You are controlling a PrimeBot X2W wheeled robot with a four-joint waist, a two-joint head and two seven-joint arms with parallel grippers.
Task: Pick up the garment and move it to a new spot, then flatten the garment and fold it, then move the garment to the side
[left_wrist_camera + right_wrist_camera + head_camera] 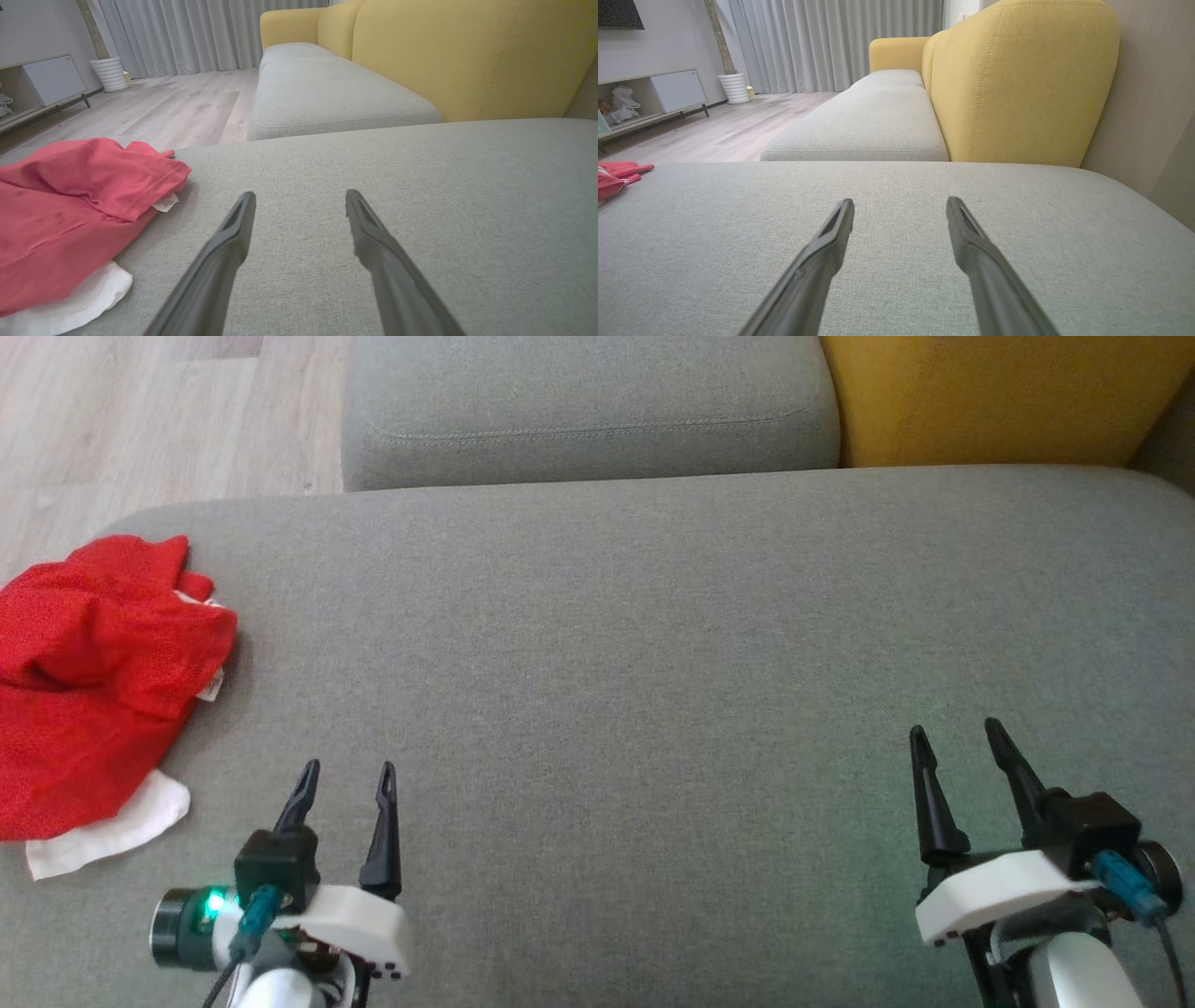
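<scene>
The garment (89,672) is a crumpled red piece with a white part poking out underneath, lying at the far left of the grey cushion (653,663). It also shows at the left in the left wrist view, garment (70,205), and as a red sliver at the left edge of the right wrist view, garment (616,175). My left gripper (347,779) stands open near the front edge, to the right of the garment and apart from it. Far to the right, my right gripper (957,733) is open over bare cushion with nothing between its fingers.
A second grey seat cushion (588,411) lies beyond, with a yellow backrest (990,397) at the back right. Wooden floor (140,420) drops away past the cushion's left edge. A low cabinet (46,79), a white pot (110,72) and curtains stand across the room.
</scene>
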